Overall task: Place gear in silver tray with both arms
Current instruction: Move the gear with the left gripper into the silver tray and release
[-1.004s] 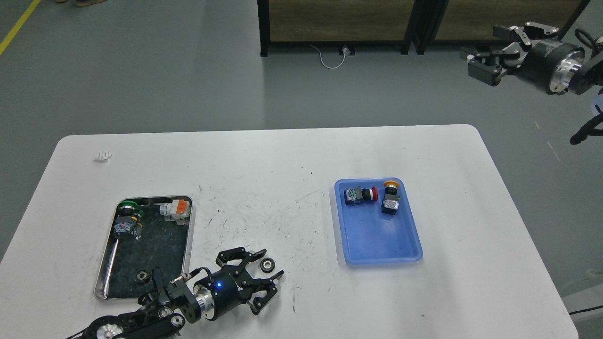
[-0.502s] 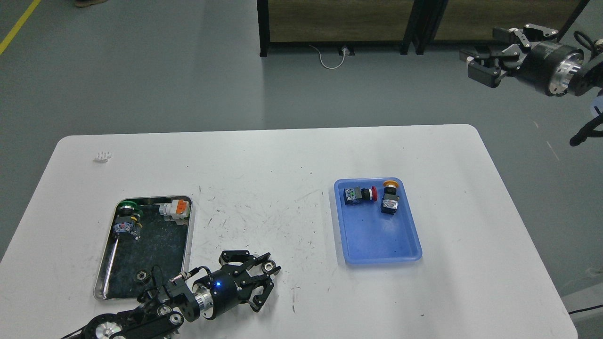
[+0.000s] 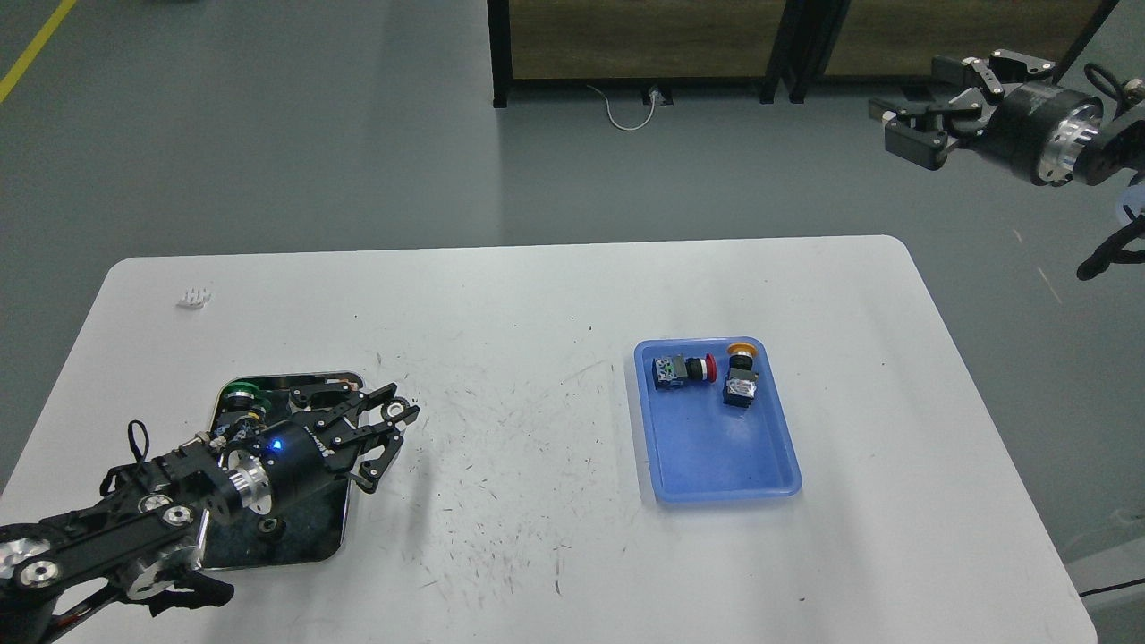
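My left gripper (image 3: 391,419) is shut on a small dark gear (image 3: 394,410) with a silver hub. It holds the gear in the air over the right rim of the silver tray (image 3: 333,540). My left arm covers much of that tray. In the tray I see a green-capped button part (image 3: 240,394) at the back left and a second small gear (image 3: 267,526) near the front. My right gripper (image 3: 911,127) is open and empty, high at the top right, off the table over the floor.
A blue plastic tray (image 3: 716,452) at the table's right centre holds a red-capped switch (image 3: 684,369) and a yellow-capped switch (image 3: 741,374). A small white part (image 3: 195,297) lies at the table's far left. A dark cabinet frame (image 3: 644,45) stands beyond the table.
My left gripper closed on the gear lying on the table right of the silver tray, lifted it and carried it left and back to the tray's right rim. My right arm barely moved.
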